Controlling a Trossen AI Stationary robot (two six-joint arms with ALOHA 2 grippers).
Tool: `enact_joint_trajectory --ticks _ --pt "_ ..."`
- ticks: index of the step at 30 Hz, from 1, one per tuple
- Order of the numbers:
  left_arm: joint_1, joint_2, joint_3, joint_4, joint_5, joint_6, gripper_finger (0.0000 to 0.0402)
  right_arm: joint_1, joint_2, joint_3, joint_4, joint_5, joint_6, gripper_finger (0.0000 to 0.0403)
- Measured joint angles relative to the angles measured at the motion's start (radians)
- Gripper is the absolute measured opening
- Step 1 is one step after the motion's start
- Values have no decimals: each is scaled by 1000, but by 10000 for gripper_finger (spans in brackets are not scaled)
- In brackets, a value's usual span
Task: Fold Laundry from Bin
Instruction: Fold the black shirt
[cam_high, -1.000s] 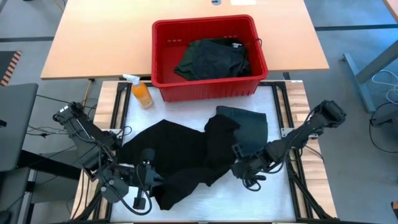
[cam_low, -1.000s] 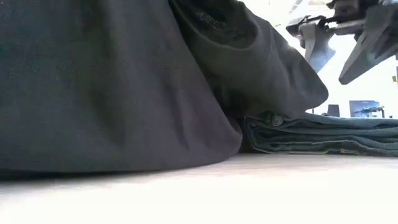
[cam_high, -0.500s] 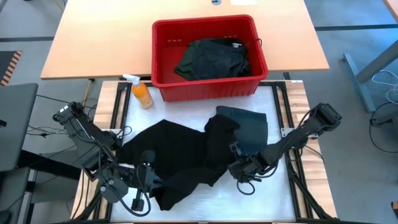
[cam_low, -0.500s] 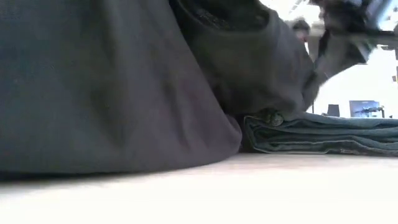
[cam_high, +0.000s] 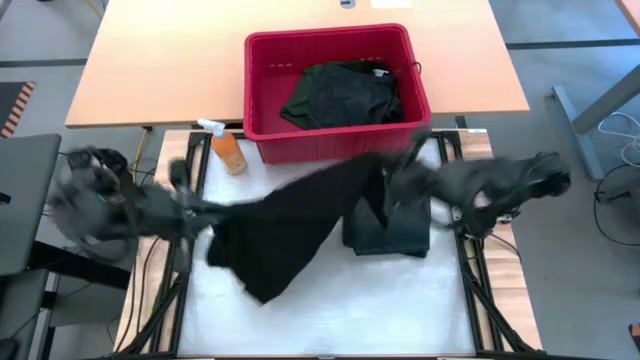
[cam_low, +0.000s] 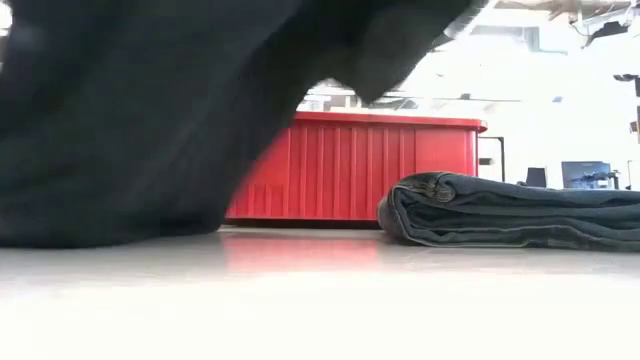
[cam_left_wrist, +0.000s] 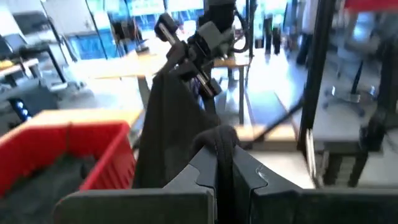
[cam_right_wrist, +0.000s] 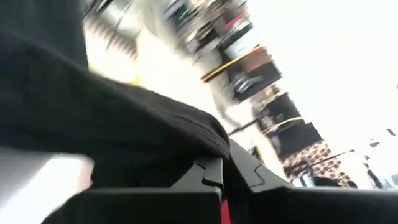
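Clearly soft and limp, the black garment (cam_high: 290, 225) hangs between my two grippers above the table, sagging in the middle and trailing a loose corner down toward the white work surface (cam_high: 400, 300). My left gripper (cam_high: 195, 205) is clamped shut on one edge of it, and my right gripper (cam_high: 400, 180) is closed on the opposite edge, near the bin (cam_high: 335, 135). From my left wrist view the cloth bunches between my fingers (cam_left_wrist: 205, 177) and stretches away to the other gripper.

I judge it light, with no stiffness at all; it will drape wherever it is not supported, and thin fabric pinched at an edge can slide out if I pull hard. Corners, shoulder seams or the hem look like the best places to hold, since a grip mid-panel would only gather folds.

More dark laundry (cam_high: 340, 95) lies heaped inside the bin, and a folded garment (cam_high: 390, 225) rests on the table just under my right arm.
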Motion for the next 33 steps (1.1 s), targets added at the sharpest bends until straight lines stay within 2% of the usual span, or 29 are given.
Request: enact_joint_trajectory --ticks 4,7,9,13,16,20,23,26,28,30,33 --pt "0 -7 106 23 -42 119 0 -62 -22 156 75 -92 -43 19" --pt "0 -7 159 25 -84 147 0 -65 -22 259 22 -121 -2 19" --pt "0 -7 174 43 -72 161 0 -34 -22 316 -42 -148 36 19" --pt "0 7 173 136 94 246 0 86 -19 410 -198 -307 172 19" --pt "0 34 173 223 278 347 0 193 -19 459 -291 -550 235 19" --pt "-13 71 173 335 477 438 0 335 -14 485 -313 -838 222 19" --pt "-29 93 173 370 551 488 0 435 -18 494 -298 -933 152 19" --pt "-35 110 172 369 558 568 0 490 -18 494 -282 -923 95 19" --pt "-35 111 172 369 483 622 0 484 -15 493 -273 -841 81 19" --pt "-32 107 172 394 352 670 0 449 -17 493 -272 -703 76 19" --pt "-8 105 173 464 31 780 0 353 -28 496 -266 -483 67 19"
